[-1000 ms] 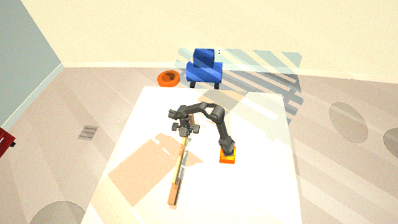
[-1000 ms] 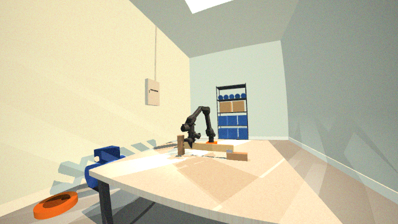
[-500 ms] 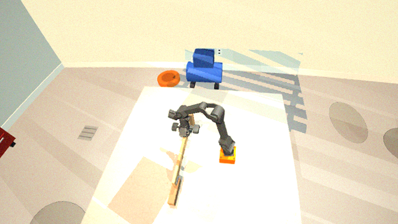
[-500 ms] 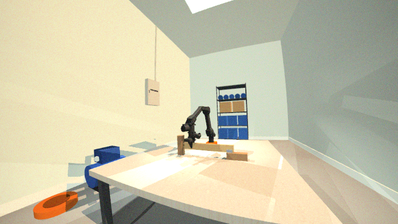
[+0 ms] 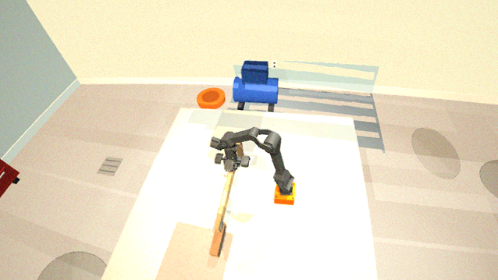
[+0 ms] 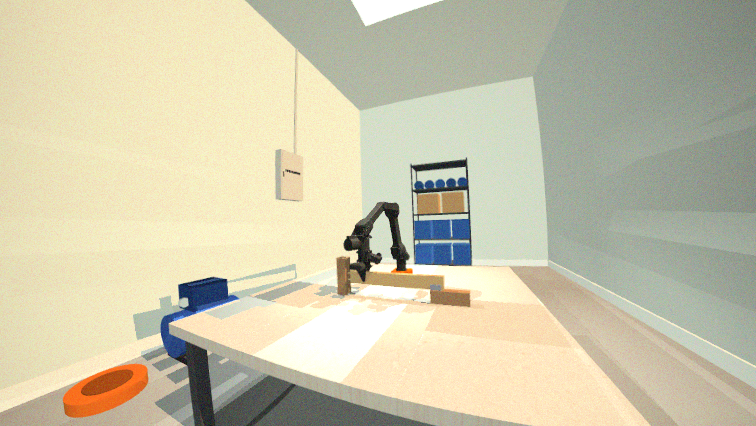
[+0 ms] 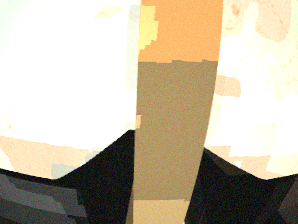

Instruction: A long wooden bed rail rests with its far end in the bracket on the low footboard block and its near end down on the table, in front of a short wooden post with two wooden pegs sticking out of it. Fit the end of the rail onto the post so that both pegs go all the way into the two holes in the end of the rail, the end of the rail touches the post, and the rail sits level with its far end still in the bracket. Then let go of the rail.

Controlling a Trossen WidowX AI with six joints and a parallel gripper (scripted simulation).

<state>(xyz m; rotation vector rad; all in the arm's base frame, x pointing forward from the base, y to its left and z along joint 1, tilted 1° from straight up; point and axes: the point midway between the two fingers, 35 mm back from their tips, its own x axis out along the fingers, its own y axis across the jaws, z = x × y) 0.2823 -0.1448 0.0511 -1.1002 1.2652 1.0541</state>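
The long wooden rail (image 5: pixel 226 190) (image 6: pixel 402 280) (image 7: pixel 175 125) is off the table at its near end and looks about level. My gripper (image 6: pixel 361 276) (image 7: pixel 168 140) is shut on the rail close to the post, one finger on each side. The upright post (image 5: pixel 240 150) (image 6: pixel 343 275) stands at the rail's near end; in the exterior view no clear gap shows between them. The pegs and holes are hidden, so their fit cannot be told. The rail's far end sits at the grey bracket (image 5: pixel 221 226) (image 6: pixel 435 287) on the low footboard block (image 5: pixel 216 243) (image 6: pixel 454 298).
The arm's orange base (image 5: pixel 285 195) (image 6: pixel 402 270) stands on the table (image 5: pixel 315 245) (image 6: pixel 507 343) to one side of the rail. The arm arches over to the post. A blue compressor (image 5: pixel 255 90) and an orange ring (image 5: pixel 203 101) are on the floor beyond the table edge.
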